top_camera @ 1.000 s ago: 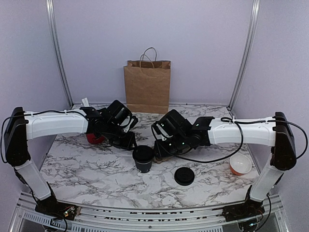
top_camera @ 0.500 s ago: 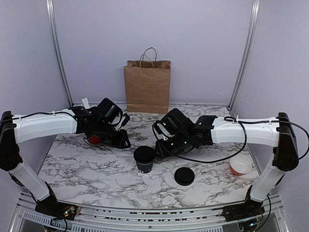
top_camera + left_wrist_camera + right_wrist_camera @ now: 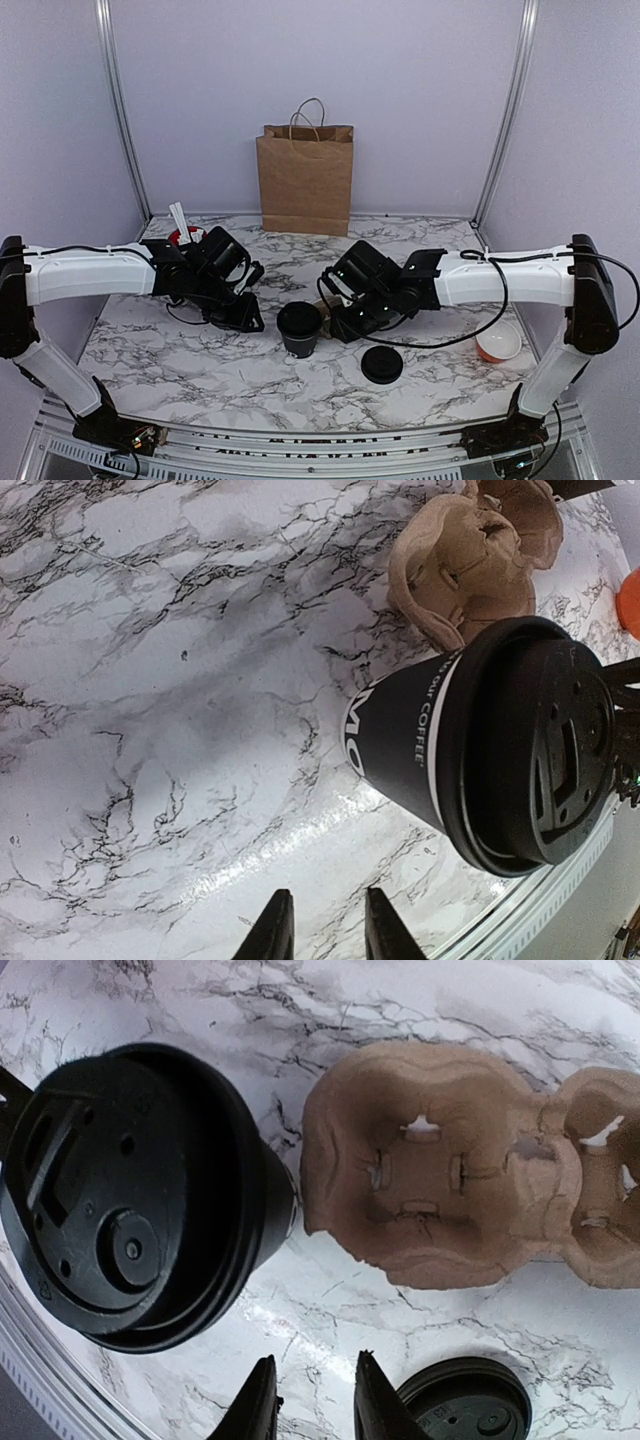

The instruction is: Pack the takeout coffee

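Observation:
The takeout coffee [image 3: 299, 328], a black paper cup with white print and a black lid on it, stands upright at the table's middle front. In the left wrist view the takeout coffee [image 3: 420, 750] lies ahead and to the right of my left gripper [image 3: 330, 930], which is open and empty over bare marble. My left gripper [image 3: 250, 320] sits just left of the cup, my right gripper [image 3: 342, 328] just right of it. The right gripper [image 3: 312, 1400] is open with nothing between its fingers, and the cup's lid [image 3: 110, 1200] shows at the left.
A brown pulp cup carrier [image 3: 450, 1170] lies behind the cup, partly under the right arm. A loose black lid [image 3: 381, 364] rests front right. A brown paper bag [image 3: 305, 178] stands at the back wall. A red holder [image 3: 183, 237] stands back left, an orange bowl [image 3: 497, 341] far right.
My left gripper has drawn back leftward from the cup, uncovering the red holder. The right gripper has shifted slightly nearer the table's front. The cup has not moved.

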Controlling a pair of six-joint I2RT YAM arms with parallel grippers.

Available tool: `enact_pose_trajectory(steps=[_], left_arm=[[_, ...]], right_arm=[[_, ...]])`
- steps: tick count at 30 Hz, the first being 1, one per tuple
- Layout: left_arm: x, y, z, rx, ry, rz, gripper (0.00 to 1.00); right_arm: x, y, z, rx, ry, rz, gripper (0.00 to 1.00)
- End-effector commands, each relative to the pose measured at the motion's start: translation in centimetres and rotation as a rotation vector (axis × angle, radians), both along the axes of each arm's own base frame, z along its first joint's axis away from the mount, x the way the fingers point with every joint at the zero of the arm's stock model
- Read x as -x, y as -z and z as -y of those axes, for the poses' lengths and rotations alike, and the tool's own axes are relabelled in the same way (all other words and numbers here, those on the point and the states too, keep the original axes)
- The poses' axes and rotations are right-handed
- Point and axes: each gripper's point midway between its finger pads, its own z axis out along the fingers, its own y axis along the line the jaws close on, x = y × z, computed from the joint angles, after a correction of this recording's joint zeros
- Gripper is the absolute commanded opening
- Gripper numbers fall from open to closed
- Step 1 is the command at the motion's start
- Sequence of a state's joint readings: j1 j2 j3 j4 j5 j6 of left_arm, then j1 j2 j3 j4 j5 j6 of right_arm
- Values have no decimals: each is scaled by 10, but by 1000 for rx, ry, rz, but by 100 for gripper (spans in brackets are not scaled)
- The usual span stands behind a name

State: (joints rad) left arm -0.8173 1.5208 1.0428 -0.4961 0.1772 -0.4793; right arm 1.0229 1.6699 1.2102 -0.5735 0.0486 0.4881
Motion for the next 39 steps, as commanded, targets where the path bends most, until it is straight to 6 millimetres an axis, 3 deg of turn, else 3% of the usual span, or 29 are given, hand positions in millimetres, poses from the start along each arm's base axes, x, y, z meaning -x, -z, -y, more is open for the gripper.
enact_pose_trajectory(steps=[1, 8, 18, 23, 32, 39], left_arm=[[-3, -11, 2, 30, -15, 25, 24], [-7, -10, -8, 21, -43, 35, 24], [-10, -12, -15, 25, -53, 44, 24], [-11, -14, -17, 25, -56, 49, 24], [-18, -19, -33, 19, -135, 60, 24], [-22, -30, -36, 55, -188, 69, 25]], right_arm=[[7, 2, -25, -46, -66, 54, 25], [18, 13, -48, -102, -107, 122, 23], [12, 18, -76, -147, -130, 178, 22], [10, 15, -100, -166, -170, 183, 22], [5, -9, -148, -257, -242, 192, 22], [13, -45, -145, -300, -272, 195, 24]])
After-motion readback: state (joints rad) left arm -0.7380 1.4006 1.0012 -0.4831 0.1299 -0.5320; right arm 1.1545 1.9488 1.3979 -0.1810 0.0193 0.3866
